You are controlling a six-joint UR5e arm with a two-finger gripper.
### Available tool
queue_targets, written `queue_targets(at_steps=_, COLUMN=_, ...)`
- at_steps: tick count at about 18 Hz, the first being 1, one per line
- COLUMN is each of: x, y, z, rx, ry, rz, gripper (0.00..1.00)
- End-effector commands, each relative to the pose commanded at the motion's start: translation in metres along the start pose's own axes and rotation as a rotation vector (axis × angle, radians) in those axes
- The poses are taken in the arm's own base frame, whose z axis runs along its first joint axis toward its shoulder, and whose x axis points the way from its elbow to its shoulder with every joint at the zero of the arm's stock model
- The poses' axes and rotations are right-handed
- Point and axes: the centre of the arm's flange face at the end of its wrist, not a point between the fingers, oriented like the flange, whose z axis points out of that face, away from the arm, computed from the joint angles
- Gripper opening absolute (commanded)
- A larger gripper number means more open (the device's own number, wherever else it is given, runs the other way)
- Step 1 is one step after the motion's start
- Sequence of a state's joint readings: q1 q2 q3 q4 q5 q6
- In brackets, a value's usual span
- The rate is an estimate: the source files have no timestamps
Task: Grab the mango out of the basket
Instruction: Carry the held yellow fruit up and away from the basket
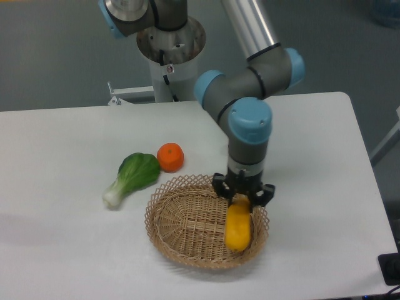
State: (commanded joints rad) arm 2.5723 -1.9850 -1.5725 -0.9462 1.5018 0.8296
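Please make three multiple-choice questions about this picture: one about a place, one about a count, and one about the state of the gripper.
1. Where is the mango?
A. at the right side of the basket
B. on the bare table
C. beside the tangerine

2. How many foods lie on the table outside the basket?
A. none
B. two
C. four

3. How is the gripper placed?
A. far above the table
B. over the leafy green
C. at the upper end of the mango

Answers:
1 A, the gripper holds it up on the right.
2 B, the tangerine and the leafy green vegetable.
3 C, its fingers stand at either side of the fruit's end.
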Motion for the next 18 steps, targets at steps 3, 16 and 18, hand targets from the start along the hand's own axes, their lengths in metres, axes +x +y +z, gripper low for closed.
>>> queue_targets(at_steps=3, x=-0.031, y=0.018, z=-0.001, rx=-0.023, ry=0.003, rz=0.090, gripper=0.08)
queue_targets(at_steps=16, x=-0.129, y=0.066, z=0.001, rx=-0.073, ry=0.033, rz=0.397, gripper=0.18)
queue_targets(at_steps=18, x=-0.141, y=0.078, z=0.000, rx=-0.086, ry=0.030, rz=0.430, gripper=0.18)
